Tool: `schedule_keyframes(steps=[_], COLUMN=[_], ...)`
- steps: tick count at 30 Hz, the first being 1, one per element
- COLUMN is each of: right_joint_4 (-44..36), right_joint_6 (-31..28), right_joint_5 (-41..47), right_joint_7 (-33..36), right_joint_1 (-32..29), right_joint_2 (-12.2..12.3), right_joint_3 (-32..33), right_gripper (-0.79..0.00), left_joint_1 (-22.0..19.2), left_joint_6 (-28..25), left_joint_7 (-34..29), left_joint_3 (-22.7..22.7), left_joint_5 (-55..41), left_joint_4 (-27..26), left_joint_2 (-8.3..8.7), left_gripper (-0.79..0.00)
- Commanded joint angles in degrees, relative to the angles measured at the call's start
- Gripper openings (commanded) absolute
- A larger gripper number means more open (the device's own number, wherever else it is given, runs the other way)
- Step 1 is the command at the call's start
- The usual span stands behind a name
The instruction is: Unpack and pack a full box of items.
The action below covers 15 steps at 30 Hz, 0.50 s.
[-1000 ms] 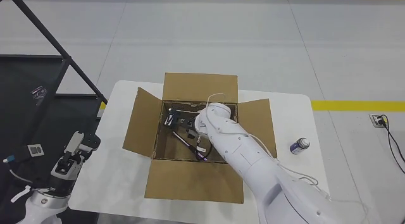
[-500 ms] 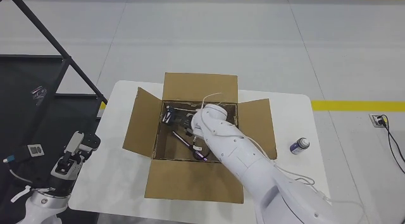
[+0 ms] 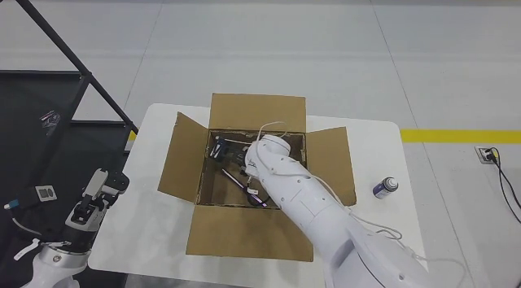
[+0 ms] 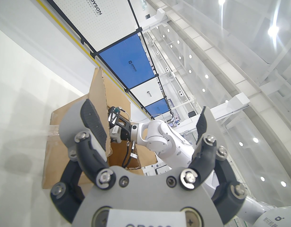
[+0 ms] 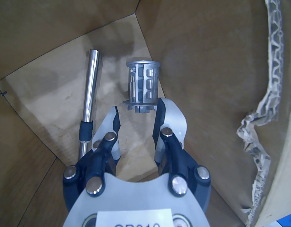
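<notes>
- Inside the box (image 5: 195,48), the right end effector (image 5: 138,109) points down at the cardboard floor, its jaws partly open and holding nothing.
- Just ahead of its fingertips (image 5: 160,105) lies the grey slotted cylinder (image 5: 142,83). The flanged end sits at the mouth of the gap between the jaws, and whether the pads touch it cannot be told.
- Beside the end effector, on the side away from the nearest box wall, a chrome tube (image 5: 91,88) with a dark band lies flat on the floor, apart from the cylinder.
- The left end effector (image 4: 146,116) is held off the edge of the bench (image 3: 151,223), well apart from the box. Its jaws are spread wide and empty.
- A can (image 3: 385,187) stands on the bench outside the box, on the side far from the left end effector.
- Progress, as a judgement: unpacking is under way, with one item out and at least the cylinder and tube left inside. The cylinder appears to be the next item for grasping. Repacking has not begun.
</notes>
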Motion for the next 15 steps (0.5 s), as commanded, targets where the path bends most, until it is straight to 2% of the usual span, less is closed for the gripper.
schedule_keyframes(steps=[1, 15], right_joint_4=[0.19, 0.34], right_joint_6=[0.08, 1.45], right_joint_5=[0.07, 0.78], right_joint_7=[-0.27, -0.73], right_joint_1=[-0.04, -0.57], right_joint_2=[-0.06, -0.25], right_joint_3=[0.08, 0.52], right_gripper=[0.0, 0.0], left_joint_1=[0.0, 0.0], left_joint_6=[0.0, 0.0], left_joint_7=[0.0, 0.0], left_joint_3=[0.0, 0.0], left_joint_5=[0.0, 0.0], left_joint_4=[0.0, 0.0], left_joint_2=[0.0, 0.0], left_gripper=[0.0, 0.0])
